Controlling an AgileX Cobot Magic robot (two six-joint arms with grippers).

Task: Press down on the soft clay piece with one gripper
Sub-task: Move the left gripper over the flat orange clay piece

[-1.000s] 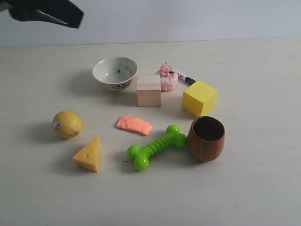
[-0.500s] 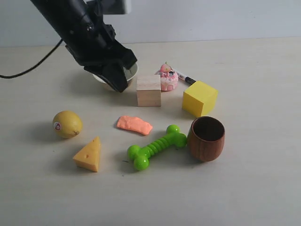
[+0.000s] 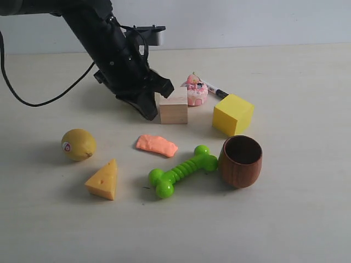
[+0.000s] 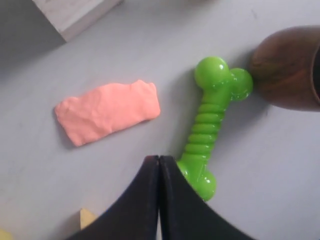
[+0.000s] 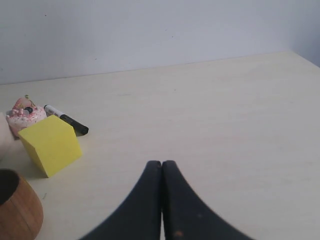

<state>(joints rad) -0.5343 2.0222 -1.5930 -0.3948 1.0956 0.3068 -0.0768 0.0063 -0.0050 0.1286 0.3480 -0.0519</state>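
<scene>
A small, flat, salmon-orange slab of soft matte clay (image 3: 157, 145) (image 4: 107, 112) lies on the pale tabletop (image 3: 285, 219), oblong with uneven edges. The black two-fingered left claw (image 3: 149, 112) (image 4: 159, 159), closed tight, hovers nearby without touching it.

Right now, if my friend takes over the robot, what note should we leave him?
Left gripper: fingers shut, empty, in the air by the wooden block, not touching the clay.
Right gripper: fingers shut, empty, away from the clay.
Clay: flat on the table between the block and the green bone.
Done: nothing pressed yet.
Left to do: lower one gripper onto the clay and press.
</scene>
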